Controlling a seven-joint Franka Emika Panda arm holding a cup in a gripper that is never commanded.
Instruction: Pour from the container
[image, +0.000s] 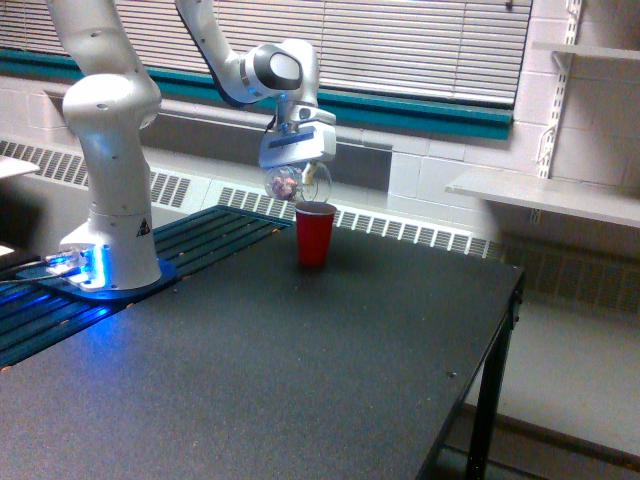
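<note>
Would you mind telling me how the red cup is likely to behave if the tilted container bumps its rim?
The red cup looks tall and narrow, standing free on the black table, so it would probably tip or slide easily. It seems thin plastic, likely light. The container in the gripper hangs just above its rim, so contact seems plausible.

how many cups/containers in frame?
2. A red cup stands on the black table; a clear container is tilted in the hand just above it. None visibly hidden.
</note>
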